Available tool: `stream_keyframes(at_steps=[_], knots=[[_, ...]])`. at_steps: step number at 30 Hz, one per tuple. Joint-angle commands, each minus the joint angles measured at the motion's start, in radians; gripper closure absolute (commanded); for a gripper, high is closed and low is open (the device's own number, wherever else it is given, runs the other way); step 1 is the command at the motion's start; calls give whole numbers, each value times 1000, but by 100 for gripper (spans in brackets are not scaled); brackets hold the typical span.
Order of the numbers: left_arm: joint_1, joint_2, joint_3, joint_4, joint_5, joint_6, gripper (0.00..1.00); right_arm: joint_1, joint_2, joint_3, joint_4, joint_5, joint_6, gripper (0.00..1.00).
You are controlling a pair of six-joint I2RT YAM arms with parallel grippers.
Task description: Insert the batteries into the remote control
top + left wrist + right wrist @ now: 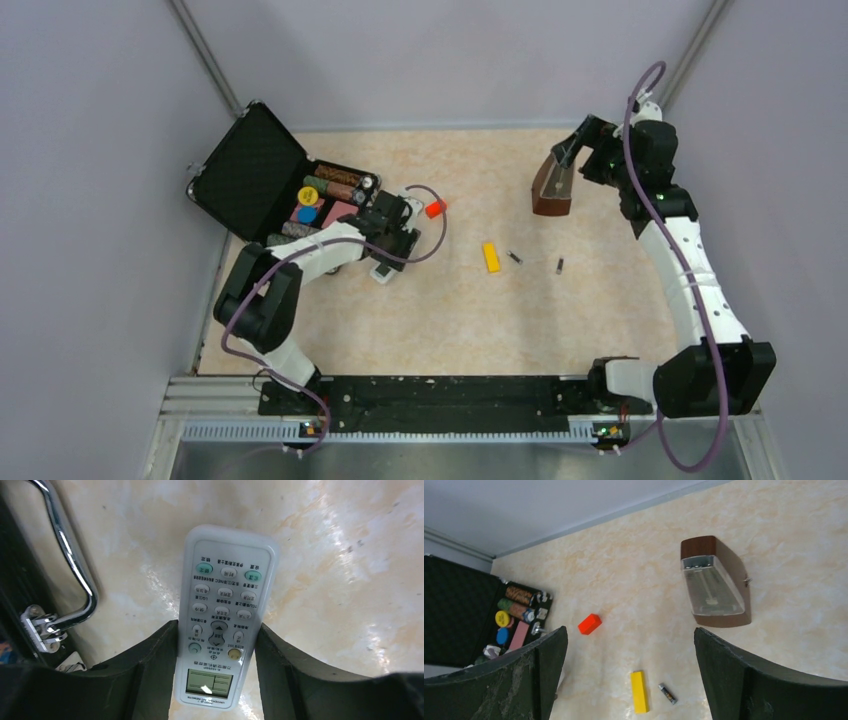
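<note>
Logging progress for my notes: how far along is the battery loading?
Done: nothing loaded. In hand: left fingers flank the remote control, face-up on the table; grip unclear. Remaining: both batteries lie loose by the yellow block; right fingers open, empty.

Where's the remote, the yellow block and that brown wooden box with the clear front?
remote control [220, 615]: left wrist view, middle of its button face.
yellow block [639, 691]: right wrist view, its top face.
brown wooden box [714, 587]: right wrist view, its clear front.

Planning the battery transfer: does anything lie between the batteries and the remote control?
Yes: the yellow block lies between the batteries and the remote control, right beside the nearer one.
</note>
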Motion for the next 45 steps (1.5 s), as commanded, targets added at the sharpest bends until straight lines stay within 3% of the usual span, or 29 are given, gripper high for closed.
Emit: stream_keyframes(at_steps=[1,6,8,19,32,35,41,42,45], knots=[[-18,-152,-15,134,36,-66,81,1,7,40,-21,-168,71,6],[-53,-235,-13,217,135,-94,80,51,47,-14,71,-454,191,13],[-63,-247,20,237,170,-104,80,107,77,-7,72,-503,203,14],[-125,-246,141,303,253,-48,80,298,221,45,6,-496,208,19],[-189,-219,195,309,272,-16,81,345,290,85,-57,-473,165,27],[-197,-215,200,305,274,-16,81,354,295,76,-64,-476,164,36],[-208,-207,215,283,279,14,77,357,293,66,-66,-510,191,64],[-209,-206,217,279,276,14,74,357,291,66,-66,-516,199,71],[-218,-219,215,276,250,13,54,357,286,68,-62,-535,242,76]])
